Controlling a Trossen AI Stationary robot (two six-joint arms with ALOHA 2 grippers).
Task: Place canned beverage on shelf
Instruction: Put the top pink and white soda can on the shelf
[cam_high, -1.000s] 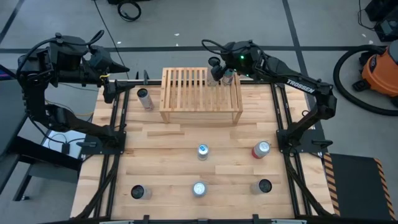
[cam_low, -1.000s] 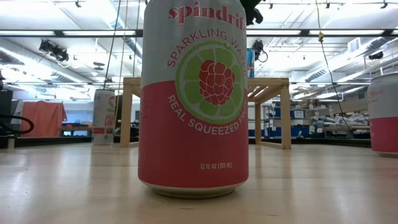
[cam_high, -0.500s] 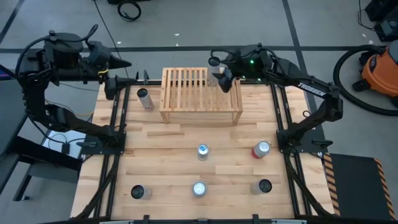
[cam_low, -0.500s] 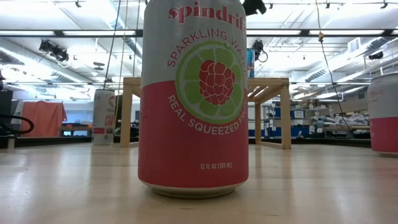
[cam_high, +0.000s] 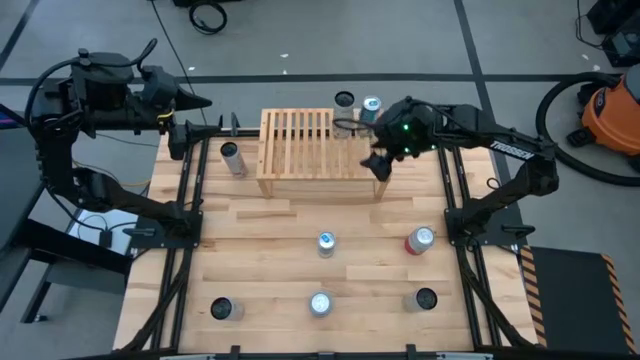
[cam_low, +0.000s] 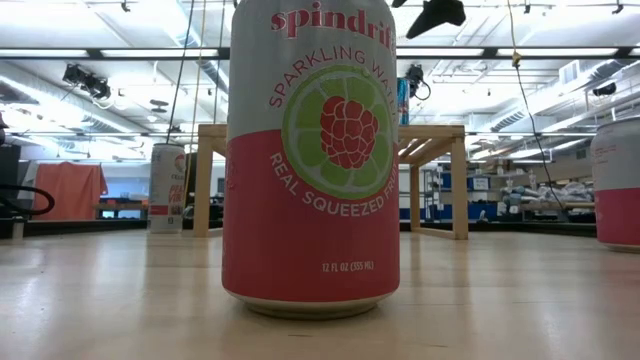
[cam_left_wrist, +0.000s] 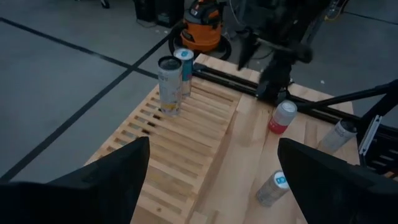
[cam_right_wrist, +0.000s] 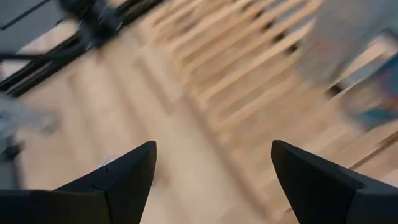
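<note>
Cans, two of them (cam_high: 344, 100) (cam_high: 371, 106), stand upright on the shelf (cam_high: 300, 140) just behind our right gripper (cam_high: 378, 164), whose fingers are apart and empty, so we judge a careless swing of it could knock them off the rear edge.

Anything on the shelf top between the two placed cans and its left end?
Nothing: in the high view, the shelf slats left of the two cans are bare.
</note>
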